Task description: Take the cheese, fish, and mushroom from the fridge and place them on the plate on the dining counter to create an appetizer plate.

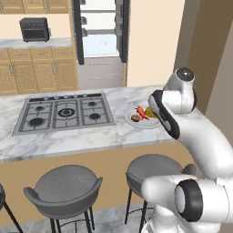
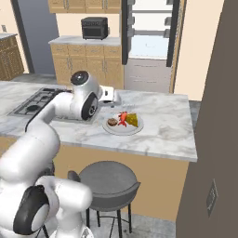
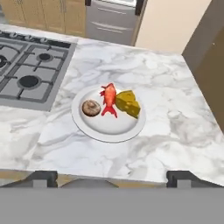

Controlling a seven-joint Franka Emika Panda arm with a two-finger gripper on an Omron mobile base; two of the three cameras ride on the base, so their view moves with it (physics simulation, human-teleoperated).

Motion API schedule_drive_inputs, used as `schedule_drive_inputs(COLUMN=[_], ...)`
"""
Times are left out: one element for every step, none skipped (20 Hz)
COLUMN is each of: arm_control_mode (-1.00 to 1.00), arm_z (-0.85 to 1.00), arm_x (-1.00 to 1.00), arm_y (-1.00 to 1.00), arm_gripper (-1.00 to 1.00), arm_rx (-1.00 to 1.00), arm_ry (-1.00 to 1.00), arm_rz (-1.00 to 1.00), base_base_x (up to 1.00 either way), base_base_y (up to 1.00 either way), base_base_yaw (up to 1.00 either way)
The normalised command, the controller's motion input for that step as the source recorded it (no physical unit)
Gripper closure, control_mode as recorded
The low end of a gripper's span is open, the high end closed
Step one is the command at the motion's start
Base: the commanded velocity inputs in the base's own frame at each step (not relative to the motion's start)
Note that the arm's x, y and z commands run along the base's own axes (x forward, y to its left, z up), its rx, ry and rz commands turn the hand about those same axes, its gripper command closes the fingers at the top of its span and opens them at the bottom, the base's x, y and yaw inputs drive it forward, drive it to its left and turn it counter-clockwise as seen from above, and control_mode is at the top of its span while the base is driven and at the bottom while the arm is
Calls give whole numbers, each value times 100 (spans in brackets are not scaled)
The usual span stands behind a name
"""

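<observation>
Lengthwise, the fish (image 3: 109, 100) points toward the fridge (image 3: 114, 17).

So the plate (image 3: 108, 127) sits on the counter (image 3: 175, 131) straight ahead of the open jaws, about centred between the two tips. On it, three things in a row: mushroom (image 3: 91, 108) toward the left tip's side, fish (image 3: 109, 99) in the middle, cheese (image 3: 127, 103) on the right, with the fish touching the cheese. The cooktop (image 3: 30, 72) is off left of the plate, and the fridge (image 1: 101, 32) stands open way beyond the counter.
</observation>
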Motion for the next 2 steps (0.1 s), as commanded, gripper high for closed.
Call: schedule_drive_inputs(arm_control_mode=[-100, -100], arm_z=[47, 43], arm_x=[-100, -100], arm_y=[81, 81], arm_gripper=[-100, -100], arm_rx=[-14, -14], arm_ry=[-31, -28], arm_rz=[-11, -13], base_base_x=[0, 0], base_base_y=[0, 0], base_base_yaw=[0, 0])
